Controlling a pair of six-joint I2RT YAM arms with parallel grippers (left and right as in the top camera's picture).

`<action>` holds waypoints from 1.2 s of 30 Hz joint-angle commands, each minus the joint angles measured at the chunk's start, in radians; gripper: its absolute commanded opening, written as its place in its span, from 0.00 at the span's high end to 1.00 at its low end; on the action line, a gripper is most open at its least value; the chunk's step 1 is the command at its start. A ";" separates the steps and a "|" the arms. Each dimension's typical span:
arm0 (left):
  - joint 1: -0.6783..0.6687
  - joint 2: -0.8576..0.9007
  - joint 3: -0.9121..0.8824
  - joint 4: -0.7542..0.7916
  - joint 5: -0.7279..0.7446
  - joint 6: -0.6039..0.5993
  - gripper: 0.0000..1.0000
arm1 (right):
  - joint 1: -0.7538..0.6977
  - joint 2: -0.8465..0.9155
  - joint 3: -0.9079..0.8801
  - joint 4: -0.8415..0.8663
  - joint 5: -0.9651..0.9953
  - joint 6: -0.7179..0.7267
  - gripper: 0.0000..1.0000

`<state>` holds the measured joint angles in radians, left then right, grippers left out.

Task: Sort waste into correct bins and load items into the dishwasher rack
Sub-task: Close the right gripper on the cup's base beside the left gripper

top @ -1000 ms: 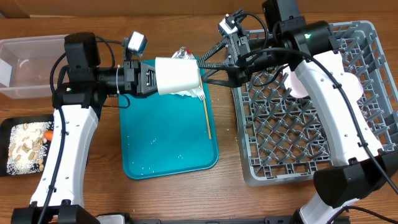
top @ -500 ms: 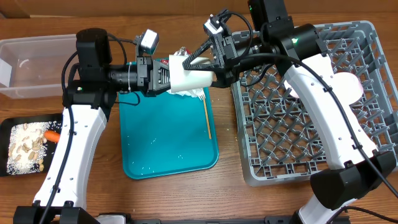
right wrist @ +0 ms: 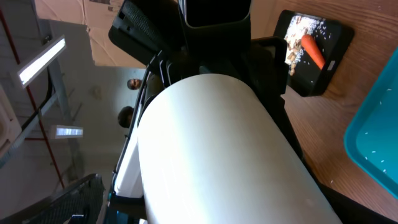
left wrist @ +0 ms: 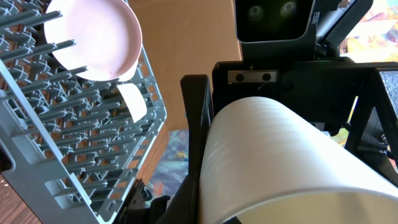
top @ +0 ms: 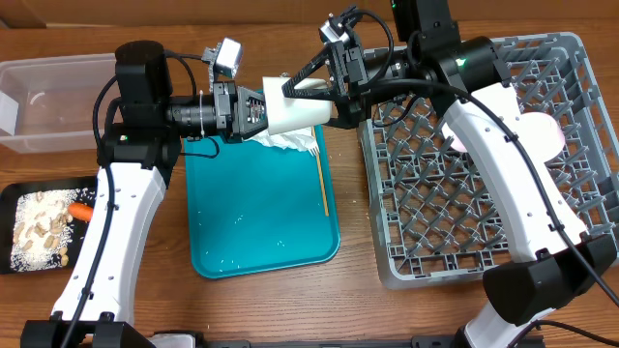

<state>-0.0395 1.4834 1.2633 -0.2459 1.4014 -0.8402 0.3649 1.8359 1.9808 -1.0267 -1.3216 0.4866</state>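
Observation:
A white cup (top: 295, 109) lies on its side in the air above the far end of the teal tray. My left gripper (top: 259, 108) is shut on its rim end. From the right, my right gripper (top: 308, 104) stands open with its fingers on either side of the cup's body. The cup (left wrist: 273, 162) fills the left wrist view, and the cup (right wrist: 217, 155) fills the right wrist view too. The grey dishwasher rack (top: 484, 193) sits to the right with a white plate (top: 542, 135) standing in it. A yellow-handled fork (top: 320, 179) and a crumpled napkin (top: 285, 141) lie on the teal tray.
The teal tray (top: 261, 232) lies in the middle. A clear tub (top: 48, 101) stands at far left. Below it a black tray (top: 19, 193) holds a carrot (top: 81, 211) and beige food bits (top: 39, 227). A small white dish (left wrist: 134, 99) stands in the rack near the plate.
My left gripper carried the cup right and slightly away from me. My right gripper swung left from the rack and now straddles the cup.

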 commanded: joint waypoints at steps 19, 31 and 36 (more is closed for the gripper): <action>0.043 0.000 0.009 -0.003 -0.022 -0.017 0.96 | -0.035 -0.010 0.021 0.038 -0.014 0.042 0.00; 0.043 0.000 0.009 -0.003 -0.022 -0.017 0.96 | -0.035 -0.010 0.021 0.038 -0.012 0.042 0.34; 0.043 0.000 0.009 -0.003 -0.022 -0.017 0.96 | -0.035 -0.010 0.021 0.038 0.024 0.042 0.36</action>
<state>-0.0036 1.4834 1.2705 -0.2394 1.4174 -0.8589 0.3347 1.8416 1.9804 -1.0035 -1.3006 0.5377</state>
